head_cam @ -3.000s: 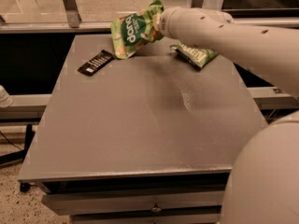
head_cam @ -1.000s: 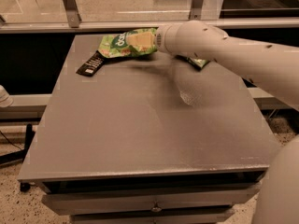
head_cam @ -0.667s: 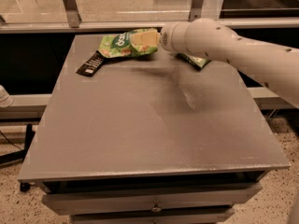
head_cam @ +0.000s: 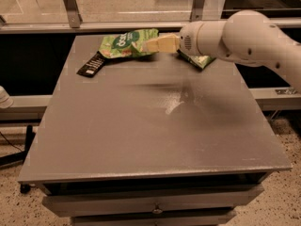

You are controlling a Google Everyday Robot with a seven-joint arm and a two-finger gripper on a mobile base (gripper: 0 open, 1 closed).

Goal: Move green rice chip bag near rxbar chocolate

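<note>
The green rice chip bag [head_cam: 126,43] lies flat at the far edge of the grey table [head_cam: 155,126], its dark circle logo facing up. Its left corner is right next to the rxbar chocolate [head_cam: 91,64], a small flat black wrapper with white lettering, and may overlap the bar's far end. My gripper [head_cam: 159,44] is at the bag's right edge, low over the table, at the end of the white arm [head_cam: 235,34] that reaches in from the right. I cannot tell whether it is touching the bag.
A smaller darker-green snack bag [head_cam: 200,60] lies at the far right, partly hidden behind my arm. A metal rail and glass panel [head_cam: 117,25] run along the table's far side. A drawer front [head_cam: 155,204] sits below the near edge.
The bag was held in the air three seconds ago and now lies on the table beside the black bar. My arm has drawn back slightly to the right.
</note>
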